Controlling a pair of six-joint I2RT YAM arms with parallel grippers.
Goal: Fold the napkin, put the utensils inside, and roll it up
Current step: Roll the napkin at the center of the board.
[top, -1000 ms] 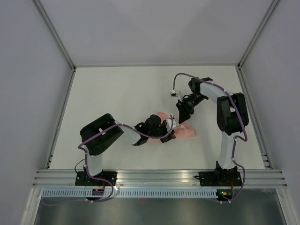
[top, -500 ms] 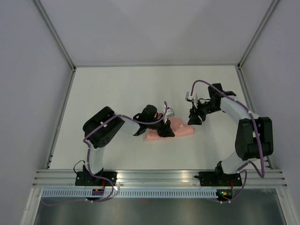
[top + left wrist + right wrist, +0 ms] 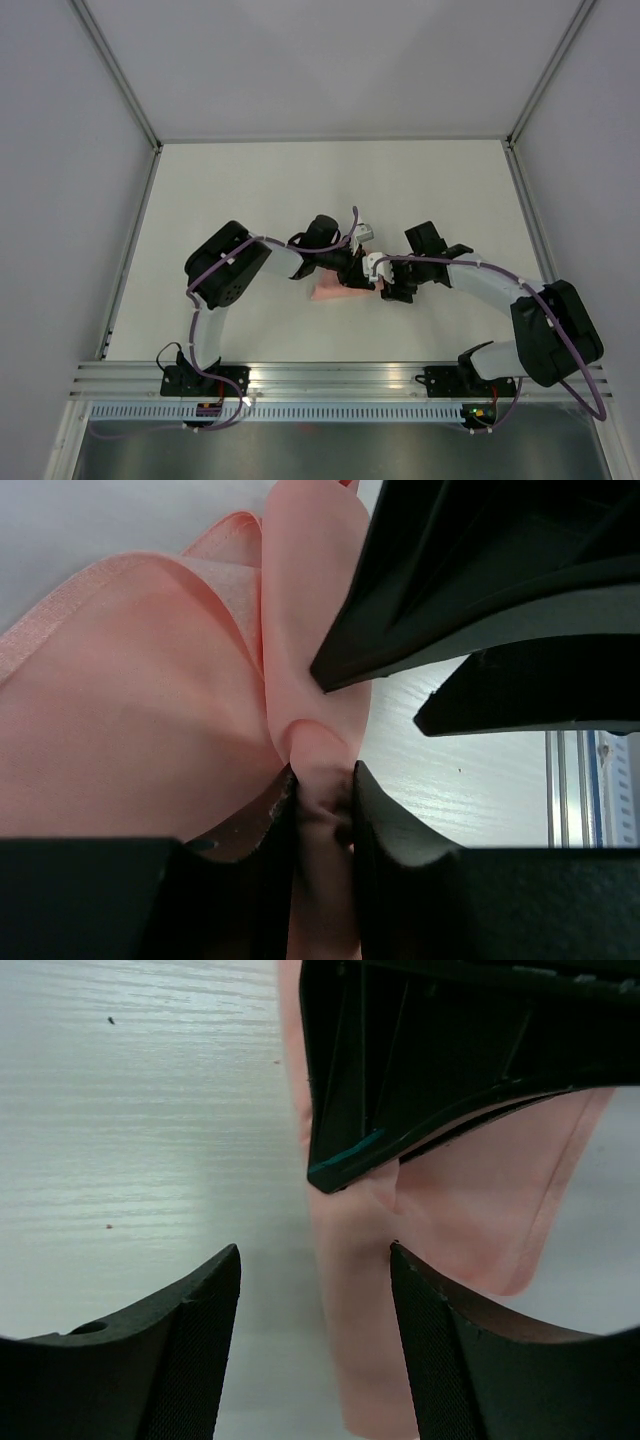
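Note:
The pale pink napkin point(image 3: 328, 291) lies bunched on the white table, partly hidden under both grippers. My left gripper point(image 3: 356, 274) is shut on a pinched fold of the napkin point(image 3: 150, 710); the fold sits between the left gripper's jaws point(image 3: 322, 798). My right gripper point(image 3: 384, 289) is open right beside it, low over the table. In the right wrist view the napkin's edge point(image 3: 372, 1330) lies between the right gripper's spread jaws point(image 3: 315, 1275), nearer the right finger, with the left gripper's black body point(image 3: 430, 1060) just beyond. The utensils are out of view.
The white table point(image 3: 250, 190) is walled by grey panels at left, right and back. A metal rail point(image 3: 340, 375) runs along the near edge by the arm bases. The two grippers are almost touching each other.
My right arm has moved in from just behind and to the right and come down beside the left gripper at the napkin. The left gripper has kept its hold and barely moved.

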